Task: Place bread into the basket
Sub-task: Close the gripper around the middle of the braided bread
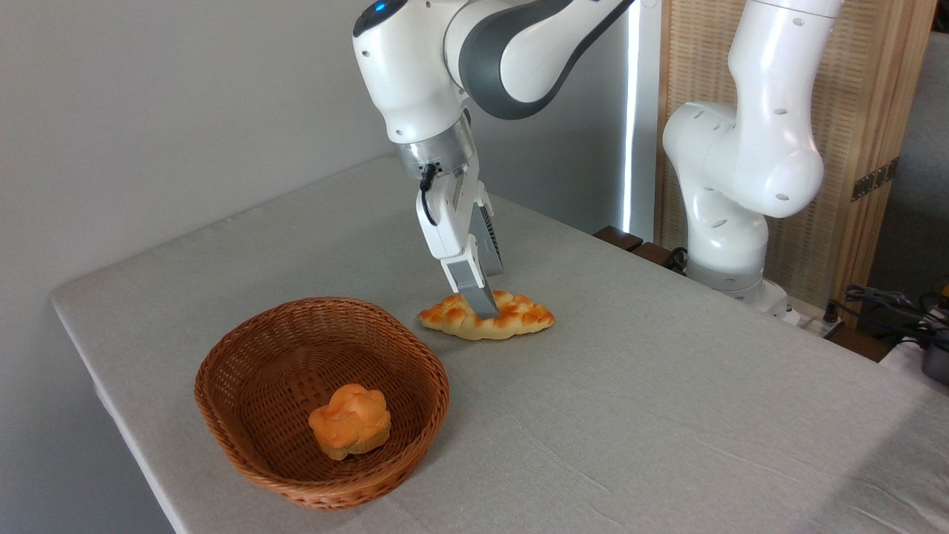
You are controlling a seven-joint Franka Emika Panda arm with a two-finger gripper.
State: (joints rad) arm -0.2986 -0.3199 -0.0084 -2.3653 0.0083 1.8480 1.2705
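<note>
Fingers [478, 293] of mine are flat grey metal blades, and they reach down over the bread [485, 317]; the near one crosses the front of the loaf at its middle, the far one stands behind its top edge. They straddle the loaf with a gap between them, but I cannot tell whether they press on it or merely stand beside it. No brand, label or writing can be read anywhere on me or around me.

Largest of all is the table [630, 415], a broad slab with rounded corners under a pale grey cloth of fine weave, lightly creased toward the near right. My arm [482, 52] comes next: smooth glossy white shells with a dark grey band at the joint, a brushed metal collar at the wrist and a small blue light on top. Behind it stands a panel [875, 111] of light wood and woven cane.

On the near left of the cloth sits the basket [245, 356], oval, shallow, reddish-brown wicker with sloping sides and a plaited rim. The bread lies on the cloth just beyond the basket's far right rim, outside it and not touching it: a long braided loaf with pointed ends, pale gold with toasted orange-brown bumps. Smallest is the bun [350, 420], round, knotted and orange, resting on the basket floor.
</note>
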